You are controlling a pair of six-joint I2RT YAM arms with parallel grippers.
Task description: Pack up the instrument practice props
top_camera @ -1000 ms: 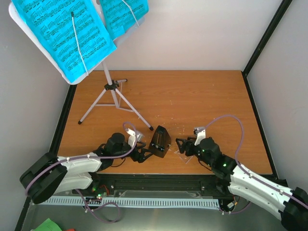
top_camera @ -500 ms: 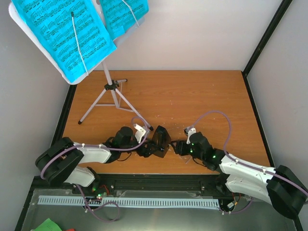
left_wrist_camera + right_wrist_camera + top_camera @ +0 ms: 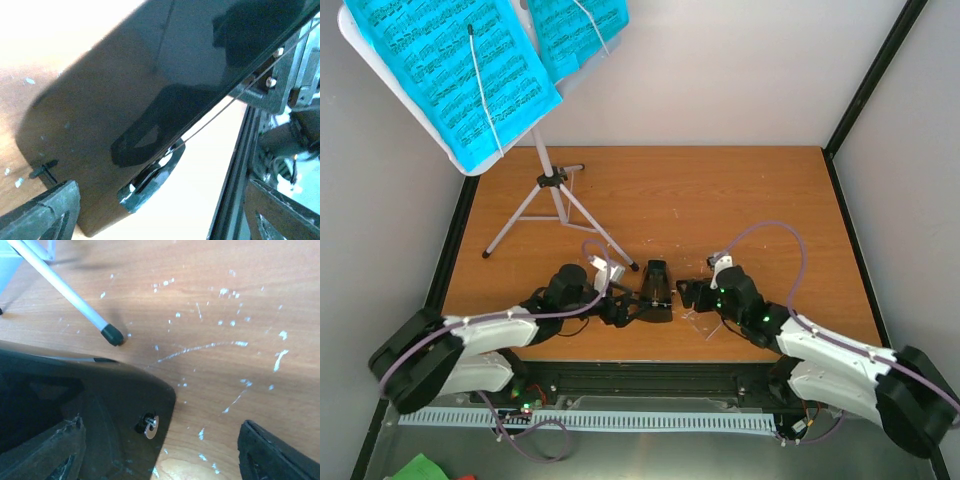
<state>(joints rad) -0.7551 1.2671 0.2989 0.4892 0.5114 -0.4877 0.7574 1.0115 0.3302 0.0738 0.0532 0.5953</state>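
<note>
The small black pyramid metronome (image 3: 657, 291) stands on the wooden table (image 3: 720, 200) near its front edge, between my two grippers. My left gripper (image 3: 623, 312) is open just to its left. In the left wrist view the metronome's dark side (image 3: 125, 100) fills the frame above the spread fingers (image 3: 47, 212), with a translucent piece (image 3: 150, 181) at its lower edge. My right gripper (image 3: 687, 296) is open just to its right. The right wrist view shows the metronome's body (image 3: 75, 405) and a metal winding key (image 3: 150, 425). The white tripod music stand (image 3: 552, 190) holds cyan sheet-music pages (image 3: 460, 70) at the back left. I cannot make out the clear cover for certain.
A stand leg's black foot (image 3: 113, 334) rests just beyond the metronome, close to both grippers. The walls (image 3: 740, 70) close in the back and both sides of the table. Purple cables (image 3: 770, 235) loop over both arms.
The metronome has gone from leaning over to standing more upright and turned a little. The left arm reached in, then drew back slightly. The right gripper has moved in towards the metronome.
</note>
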